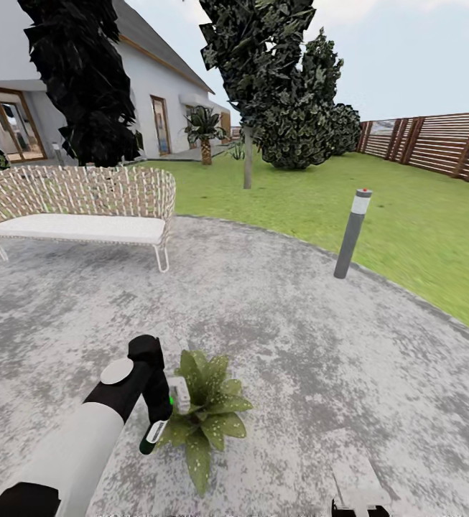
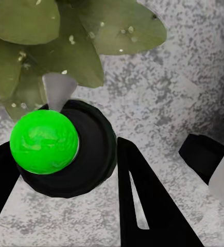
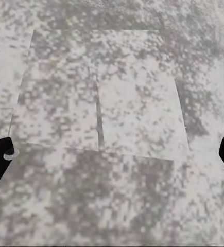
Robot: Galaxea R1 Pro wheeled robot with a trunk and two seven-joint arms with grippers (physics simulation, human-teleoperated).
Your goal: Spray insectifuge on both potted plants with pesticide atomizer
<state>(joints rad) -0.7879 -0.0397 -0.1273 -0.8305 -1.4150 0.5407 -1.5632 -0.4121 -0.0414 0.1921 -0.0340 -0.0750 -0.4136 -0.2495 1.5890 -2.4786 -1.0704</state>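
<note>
Looking roughly halfway: the left gripper (image 1: 156, 424) is clamped on the atomizer (image 2: 60, 146), aimed at one potted plant (image 1: 205, 409) on the patio (image 1: 299, 345), second plant unseen, right gripper (image 3: 112, 149) spread, empty.

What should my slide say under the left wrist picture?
Left gripper holds the green-topped atomizer over a speckled potted plant.

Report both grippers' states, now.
Left gripper: shut on the atomizer, beside the potted plant.
Right gripper: open, holding nothing, above the paved patio.
</note>
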